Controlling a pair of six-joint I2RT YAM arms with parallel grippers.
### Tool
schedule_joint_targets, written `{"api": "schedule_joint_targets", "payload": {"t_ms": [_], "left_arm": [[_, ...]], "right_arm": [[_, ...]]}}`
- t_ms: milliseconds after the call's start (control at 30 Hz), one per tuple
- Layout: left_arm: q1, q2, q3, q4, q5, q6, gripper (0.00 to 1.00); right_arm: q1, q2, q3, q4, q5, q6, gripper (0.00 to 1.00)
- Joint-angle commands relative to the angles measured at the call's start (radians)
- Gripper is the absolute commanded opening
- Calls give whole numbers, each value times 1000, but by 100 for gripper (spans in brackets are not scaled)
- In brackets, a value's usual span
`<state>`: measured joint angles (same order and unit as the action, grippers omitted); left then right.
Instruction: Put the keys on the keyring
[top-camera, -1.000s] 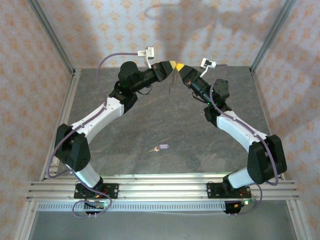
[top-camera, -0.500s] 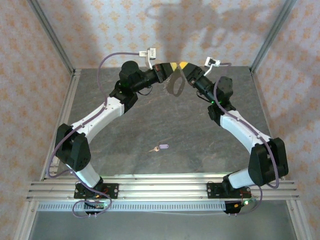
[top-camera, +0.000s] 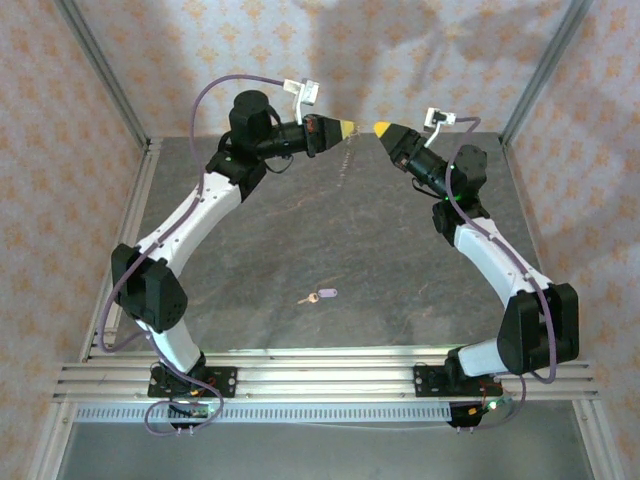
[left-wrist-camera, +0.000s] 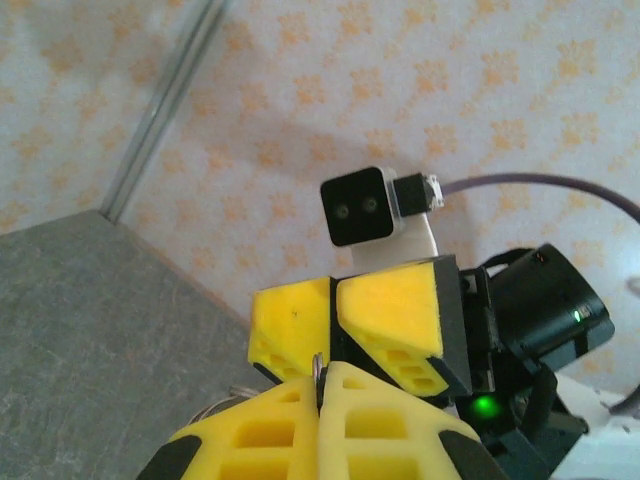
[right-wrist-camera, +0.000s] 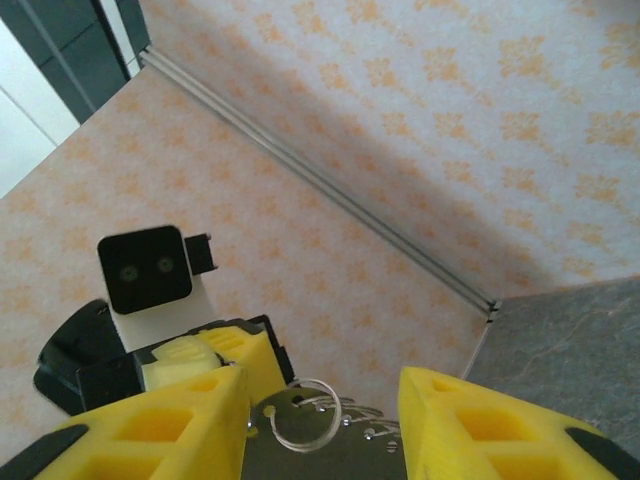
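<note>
The keyring (right-wrist-camera: 318, 428) hangs high over the back of the table, showing a silver wire loop and small studs on a flat grey-brown piece. My left gripper (top-camera: 348, 127) is shut on its top edge. A thin metal rim pokes out between the closed yellow fingers (left-wrist-camera: 400, 420). From above, the keyring (top-camera: 345, 158) is a faint edge-on line below that gripper. My right gripper (top-camera: 381, 128) faces the left one across a small gap, open and holding nothing. Its fingers (right-wrist-camera: 150, 430) stand on either side of the ring without touching it. The key (top-camera: 320, 296), with its lilac tag, lies on the table.
Patterned walls close in the table at the back and sides, with metal posts (top-camera: 545, 70) in the corners. An aluminium rail (top-camera: 320, 375) runs along the near edge by the arm bases. The right arm's wrist camera (left-wrist-camera: 365, 205) sits straight ahead of the left gripper.
The right gripper has opened and drawn back to the right, off the keyring. The left arm has turned, so the hanging ring now shows edge-on from above.
</note>
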<state>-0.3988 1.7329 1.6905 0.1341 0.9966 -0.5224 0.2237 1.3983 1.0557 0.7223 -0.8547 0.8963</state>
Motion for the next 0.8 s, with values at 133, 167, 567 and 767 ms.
{"api": "schedule_joint_targets", "payload": {"t_ms": [133,167,567,767], "left_arm": [[11,49,103,-100,155,88,0],[11,51,107,-106,156,90,0],[11,48,98,-90,160,83,0],[11,42,84,-59,134,69,0]], "right_arm": [[38,-13,43,94,-64,21,44],[46,-11,44,93,-61,20,44],[84,7,38,100,-38,13,34],[85,-7,10,101,-28,9,34]]}}
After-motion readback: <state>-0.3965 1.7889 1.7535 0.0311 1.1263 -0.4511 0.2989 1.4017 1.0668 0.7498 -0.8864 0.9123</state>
